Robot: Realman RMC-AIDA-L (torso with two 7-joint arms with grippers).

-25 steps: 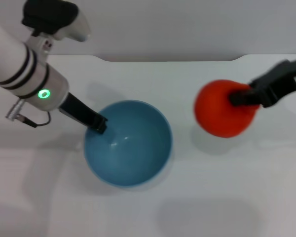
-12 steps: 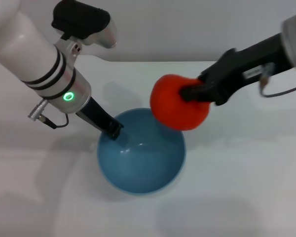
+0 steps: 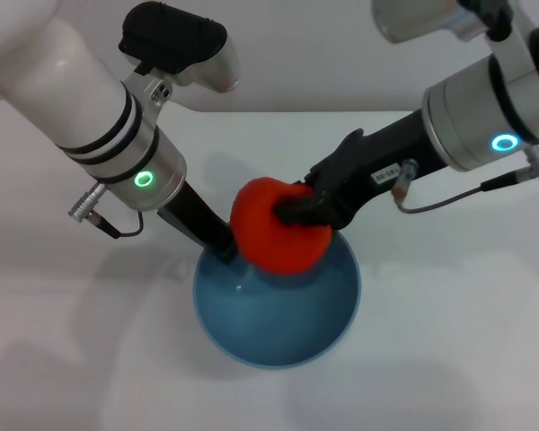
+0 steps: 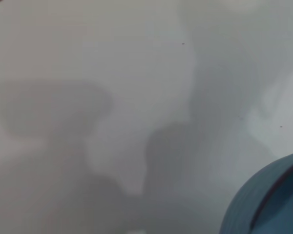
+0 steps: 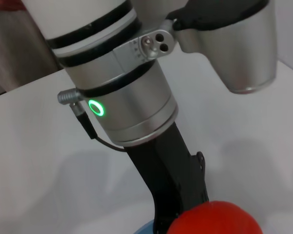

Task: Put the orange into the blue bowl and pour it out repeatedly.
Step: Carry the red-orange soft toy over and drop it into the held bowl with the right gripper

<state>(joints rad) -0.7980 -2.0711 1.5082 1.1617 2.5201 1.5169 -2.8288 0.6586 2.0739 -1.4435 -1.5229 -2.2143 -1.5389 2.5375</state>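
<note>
Bowl [image 3: 278, 310]: light blue, on the white table [image 3: 449, 341], nearest the robot. A slice of its rim shows in the left wrist view [image 4: 263, 204].
Orange [image 3: 274, 224]: held above the bowl's far rim, clear of the inside.
Right gripper [image 3: 292, 214]: clenched on the orange, reaching in from the right.
Left gripper [image 3: 223, 250]: grasping the bowl's far-left rim.

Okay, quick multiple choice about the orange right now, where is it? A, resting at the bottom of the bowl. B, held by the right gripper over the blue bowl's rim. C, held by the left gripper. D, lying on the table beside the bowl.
B: the right gripper is shut on the orange above the far rim of the blue bowl, while the left gripper is at the bowl's edge.
</note>
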